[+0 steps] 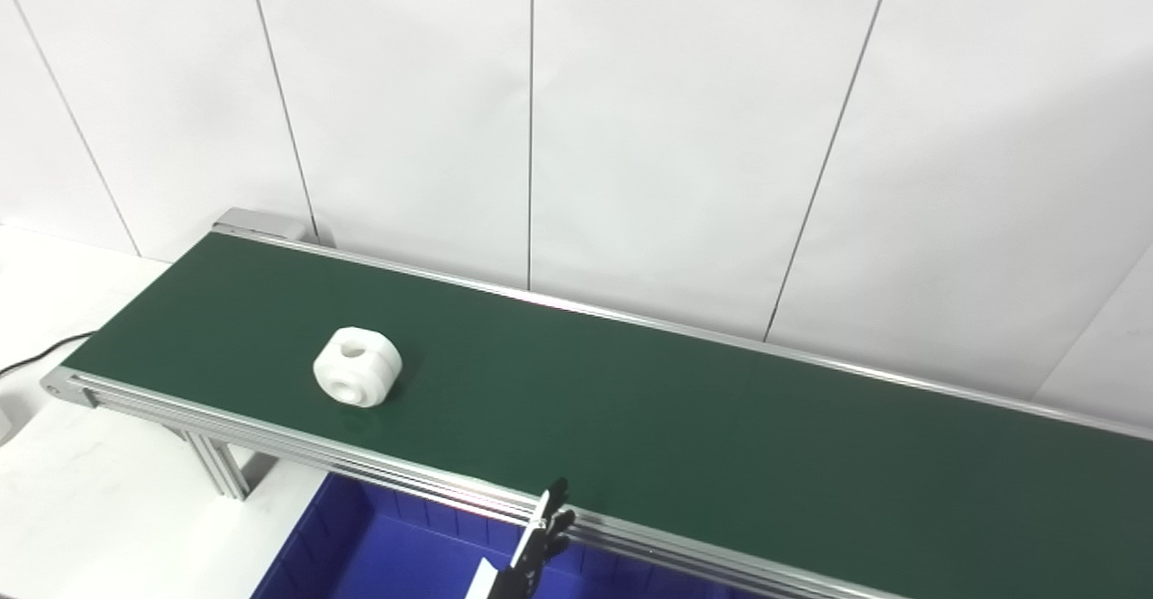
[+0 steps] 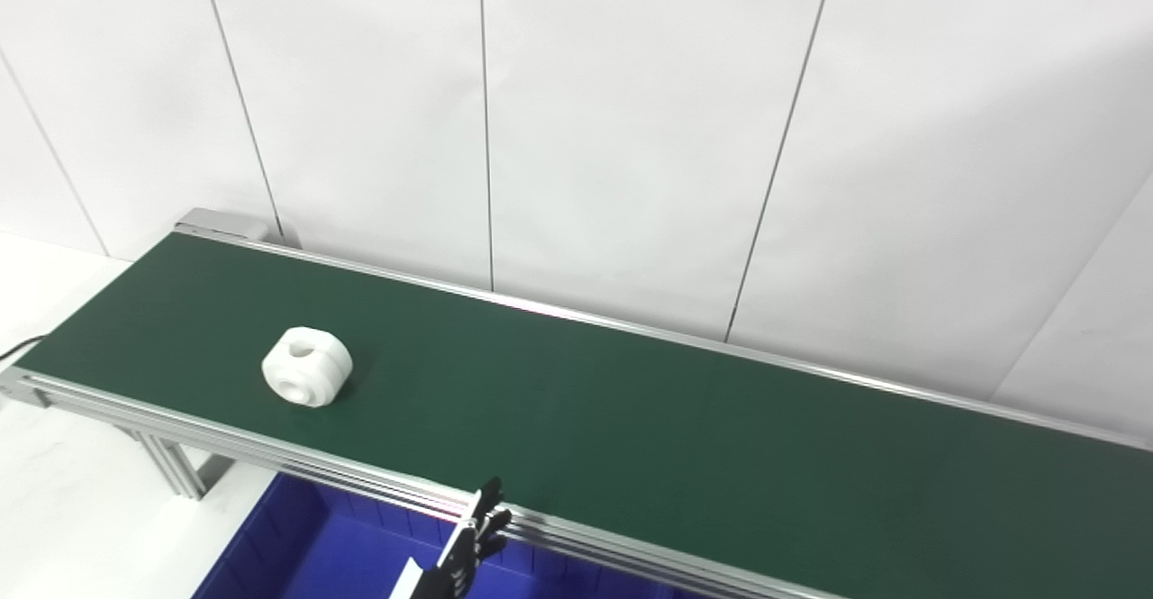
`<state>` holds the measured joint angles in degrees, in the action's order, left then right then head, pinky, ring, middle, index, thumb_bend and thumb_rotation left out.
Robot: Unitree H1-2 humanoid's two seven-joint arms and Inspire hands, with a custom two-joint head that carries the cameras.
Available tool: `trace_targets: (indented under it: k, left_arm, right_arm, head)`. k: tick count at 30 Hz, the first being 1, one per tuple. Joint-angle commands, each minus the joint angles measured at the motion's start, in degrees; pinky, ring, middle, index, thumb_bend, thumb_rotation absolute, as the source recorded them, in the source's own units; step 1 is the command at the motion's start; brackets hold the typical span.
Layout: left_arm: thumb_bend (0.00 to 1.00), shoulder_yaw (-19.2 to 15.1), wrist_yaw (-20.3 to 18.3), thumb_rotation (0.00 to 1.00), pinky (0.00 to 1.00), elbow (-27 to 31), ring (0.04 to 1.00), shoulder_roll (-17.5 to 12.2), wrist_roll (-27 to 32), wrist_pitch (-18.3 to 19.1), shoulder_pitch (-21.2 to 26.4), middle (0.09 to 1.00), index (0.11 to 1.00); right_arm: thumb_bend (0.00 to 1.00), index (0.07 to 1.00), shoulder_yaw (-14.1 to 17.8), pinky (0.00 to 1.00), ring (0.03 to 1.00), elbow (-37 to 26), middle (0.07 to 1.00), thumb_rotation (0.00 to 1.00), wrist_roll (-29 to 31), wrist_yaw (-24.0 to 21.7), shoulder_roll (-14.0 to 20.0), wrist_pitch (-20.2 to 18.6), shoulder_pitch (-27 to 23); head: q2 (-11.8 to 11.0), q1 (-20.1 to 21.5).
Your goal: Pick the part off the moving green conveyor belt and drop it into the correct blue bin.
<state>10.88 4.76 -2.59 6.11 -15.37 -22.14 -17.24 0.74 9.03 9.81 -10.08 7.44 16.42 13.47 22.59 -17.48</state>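
The white plastic part (image 1: pixel 358 366), a chunky rounded block with a through-hole on top and a circular boss on its near face, lay on the dark green conveyor belt (image 1: pixel 685 419) toward the belt's left end, nearer the front rail than the back one. It rested flat and stable, free of contact on all sides, probably because the belt served as the delivery surface and the part had not yet been picked. The belt ran diagonally from about 10 o'clock to 4 o'clock across the view, framed by aluminium side rails (image 1: pixel 423 482) and backed by a white panelled wall (image 1: pixel 685 131). At roughly 5 o'clock from the part, below the front rail, sat the blue plastic bin (image 1: pixel 378 549) with a partition visible inside; its position directly under the belt edge appeared intended to keep the drop path short. Which compartment was the correct one could not be determined. One dark robot hand (image 2: pixel 473 540) rose from the bottom edge at about 6 o'clock, over the bin and just short of the front rail, well apart from the part. Its fingers (image 2: pixel 487 497) pointed upward and appeared loosely spread, gripping nothing and touching nothing visible. Which arm it belonged to could not be told with confidence; it was taken as the left hand. No other hand was in view.
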Motion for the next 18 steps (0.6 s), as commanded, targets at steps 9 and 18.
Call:
trace_targets:
  k: [9,18]
  left_arm:
    - [0.91,1.1,-1.69,0.53,0.8,13.58,0.89,-0.14,1.19,2.39,-1.05,0.922,0.99]
    - [1.0,-3.36,-12.36,0.37,0.68,30.23,0.82,-14.0,-8.33,12.74,9.28,0.86,0.826]
  right_arm:
    - [0.77,1.0,0.59,1.0,1.0,-2.96,1.0,1.0,-0.38,-0.88,0.75,2.18,0.13]
    - [0.74,1.0,-0.06,1.0,1.0,-3.97,1.0,1.0,0.2,-1.08,-0.3,0.64,-0.64]
  head:
    - [2.44,-0.27]
    - [4.23,0.39]
